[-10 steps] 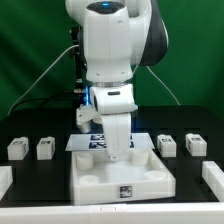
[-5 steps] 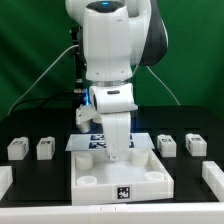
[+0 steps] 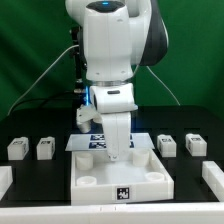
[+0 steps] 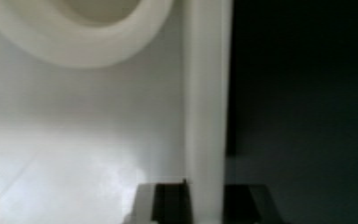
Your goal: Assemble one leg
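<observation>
- The white robot arm [image 3: 108, 60] reaches down over the middle of the black worktop [image 3: 40, 175], and its hand [image 3: 120, 153] is low at the back rim of a large flat white tray-like piece with raised rims [image 3: 100, 183].
- In the wrist view the hand [image 4: 206, 205] straddles that rim, with one dark fingertip [image 4: 163, 205] on each side. I cannot tell whether the fingers pinch the rim or only stand beside it.
- The wrist view also shows a round socket [image 4: 105, 25] in the tray floor.
- Four small white plastic block-shaped legs with black-and-white tags stand free on the worktop, all apart from the hand.
- Two are toward the worktop's edge at the exterior view's left: the outer left leg [image 3: 17, 148] and the inner left leg [image 3: 45, 148].
- Two are toward the opposite edge: the inner right leg [image 3: 167, 144] and the outer right leg [image 3: 196, 144].
- The marker board [image 3: 88, 141] lies just behind the tray, toward the worktop's far edge.
</observation>
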Motion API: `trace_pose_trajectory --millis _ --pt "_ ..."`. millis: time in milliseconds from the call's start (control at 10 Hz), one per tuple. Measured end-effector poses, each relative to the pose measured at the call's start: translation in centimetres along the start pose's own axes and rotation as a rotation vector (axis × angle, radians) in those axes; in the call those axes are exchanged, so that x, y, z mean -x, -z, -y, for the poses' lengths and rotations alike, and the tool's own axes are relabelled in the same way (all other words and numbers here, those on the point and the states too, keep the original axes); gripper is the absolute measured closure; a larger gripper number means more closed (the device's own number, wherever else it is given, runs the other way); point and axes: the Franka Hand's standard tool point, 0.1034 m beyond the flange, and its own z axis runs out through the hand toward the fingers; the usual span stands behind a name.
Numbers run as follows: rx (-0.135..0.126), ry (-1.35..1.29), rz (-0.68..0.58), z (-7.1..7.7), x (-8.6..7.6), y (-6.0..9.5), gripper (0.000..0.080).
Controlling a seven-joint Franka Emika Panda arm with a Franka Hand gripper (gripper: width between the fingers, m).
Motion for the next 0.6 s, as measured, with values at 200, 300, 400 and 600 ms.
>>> trace_pose_trajectory --millis 200,300,400,600 --pt "0.023 -0.042 -0.007 -2.2 -1.3 0.0 0.0736" --pt "0.034 -0.063 -0.013 -3.3 -2.4 0.1 0.0736" --pt "0.045 -0.091 -0.02 -4.4 -3.5 0.1 0.0736" --pt "0.055 -0.087 -0.025 -5.5 -5.4 0.0 0.0736"
